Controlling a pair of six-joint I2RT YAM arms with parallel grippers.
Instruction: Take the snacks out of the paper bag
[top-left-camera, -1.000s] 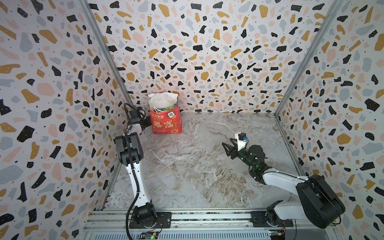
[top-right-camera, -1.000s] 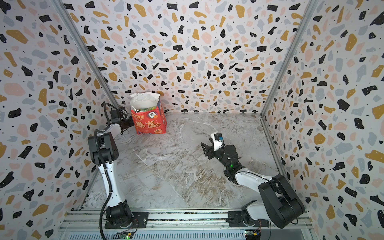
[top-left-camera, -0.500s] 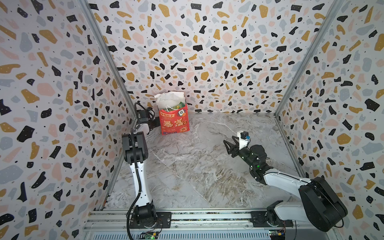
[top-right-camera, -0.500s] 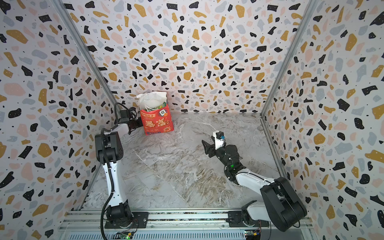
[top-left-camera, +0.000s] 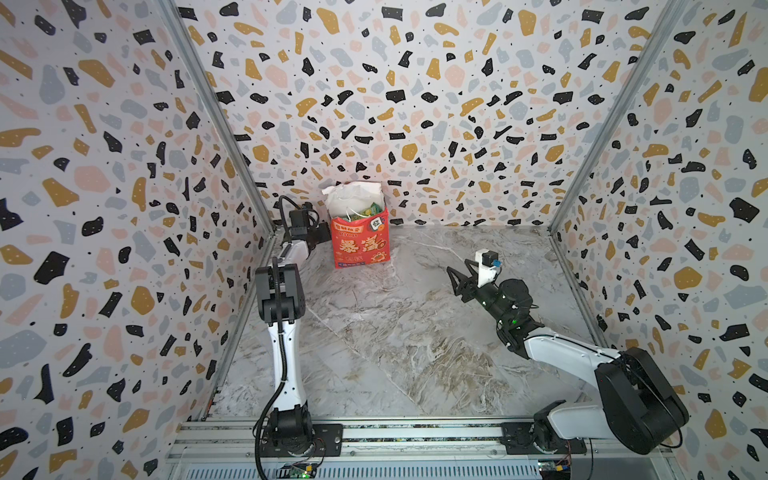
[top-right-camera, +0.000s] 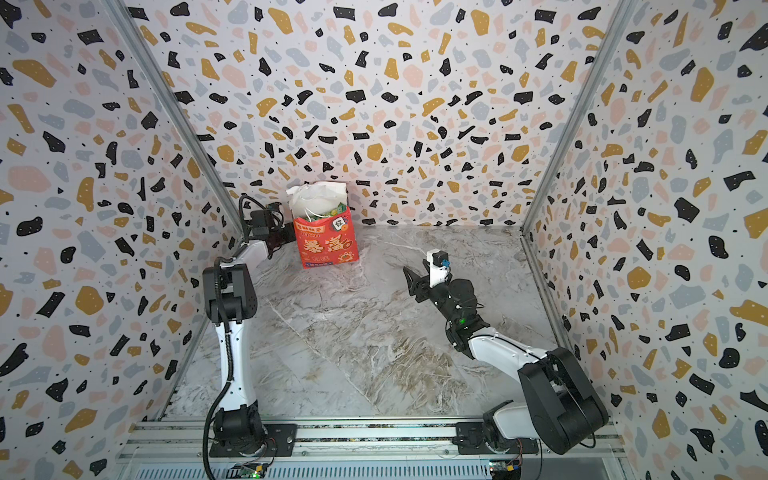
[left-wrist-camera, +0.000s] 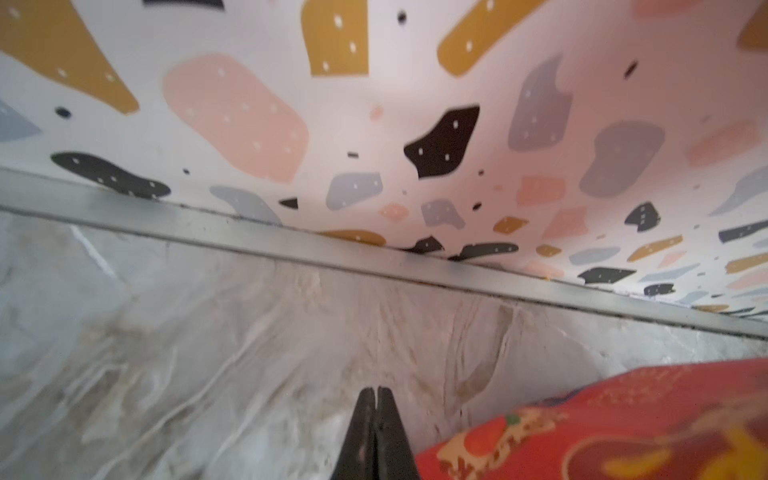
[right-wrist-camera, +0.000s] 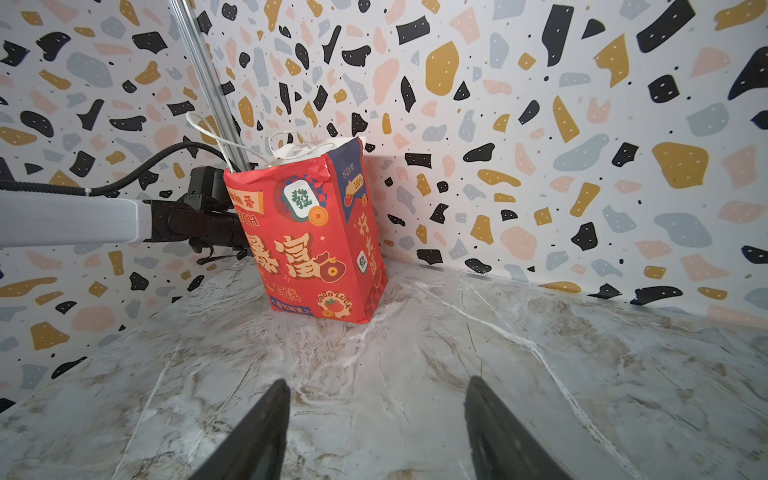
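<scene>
The red paper bag (top-left-camera: 360, 245) (top-right-camera: 326, 245) stands upright by the back wall, left of centre, its white inside and cord handles showing. Green and yellow snacks (top-left-camera: 366, 211) (top-right-camera: 330, 212) peek out of its open top. My left gripper (top-left-camera: 322, 236) (left-wrist-camera: 376, 391) is shut with nothing in it, low against the bag's left side; the bag (left-wrist-camera: 623, 428) fills the corner of the left wrist view. My right gripper (top-left-camera: 458, 267) (right-wrist-camera: 376, 386) hangs open and empty over the floor at mid right, pointed toward the bag (right-wrist-camera: 307, 245) and well apart from it.
Terrazzo-patterned walls close in the marble floor (top-left-camera: 395, 332) on three sides. A metal strip (left-wrist-camera: 374, 257) runs along the wall's foot near the left gripper. The left arm's elbow (top-left-camera: 278, 295) stands tall at the left edge.
The bag has slid rightward along the back wall, with my shut left gripper moving along at its left side. The right gripper has barely shifted.
</scene>
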